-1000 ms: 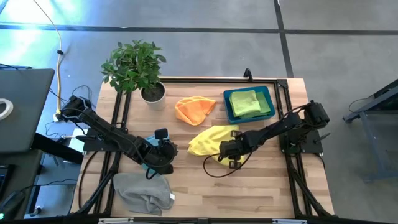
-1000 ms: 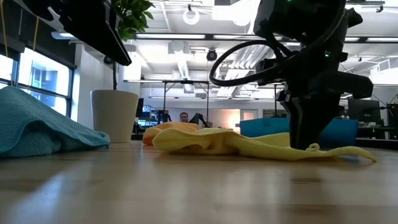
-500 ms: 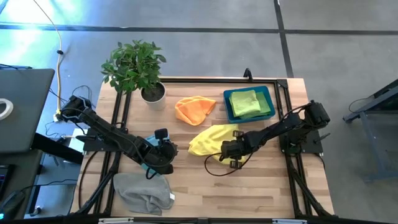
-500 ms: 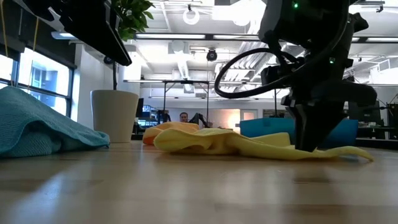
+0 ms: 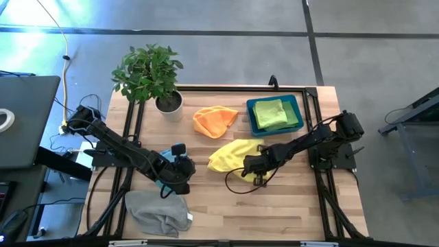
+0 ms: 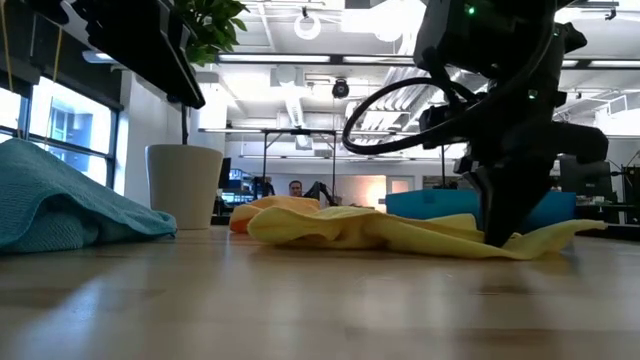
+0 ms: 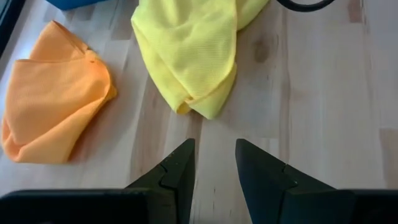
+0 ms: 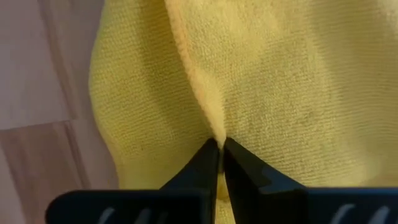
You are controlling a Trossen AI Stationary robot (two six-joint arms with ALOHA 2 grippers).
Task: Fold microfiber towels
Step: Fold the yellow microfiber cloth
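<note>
Your wooden slat table (image 5: 288, 206) carries everything, pale planks inside a dark frame. Largest cloth is the grey towel (image 5: 156, 211), slumped in soft folds at the near left edge, its underside hidden. The yellow towel (image 5: 232, 154) lies mid-table, a fine-knit microfiber crumpled into a rounded heap; your right gripper (image 5: 258, 177) sits at its near edge, fingers pressed together on a pinched ridge of the yellow cloth (the right wrist view shows the fold caught right at the tips (image 8: 219, 152)). In the low view that edge is lifted slightly off the wood beside the gripper (image 6: 505, 238). The orange towel (image 5: 215, 120) rests behind it, loosely bunched, apart from the yellow one. A lime green towel (image 5: 269, 112) lies folded inside the rigid blue bin (image 5: 297, 104) at the far right. Your left gripper (image 5: 180, 167) hovers left of the yellow towel, fingers parted with bare wood between them (image 7: 211, 177), and a light blue towel (image 6: 60, 205) beneath that arm is mostly hidden from above. A potted plant (image 5: 149, 72) stands far left.
</note>
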